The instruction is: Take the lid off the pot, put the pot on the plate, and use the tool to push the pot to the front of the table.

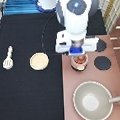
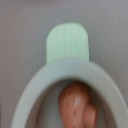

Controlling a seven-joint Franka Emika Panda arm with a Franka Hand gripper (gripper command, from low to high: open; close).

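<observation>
**Approach in hand: tool low over the pot on the stove**

On the exterior view's left, the spatula (image 1: 8, 57) lies on the black counter (image 1: 27, 97), with the bare plate (image 1: 39, 61) beside it, nothing on it. Further right, the tool (image 1: 79, 55) hangs directly above the pot (image 1: 80, 65) on the stove panel (image 1: 114, 73); whether it is spread or pinching cannot be told, but the lid is off. I judge a reach to the open pot underway, calling for a centred grip.

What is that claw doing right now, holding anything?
Gripper: directly over the pot on the stove; open or closed cannot be told, nor whether it holds anything.
</observation>
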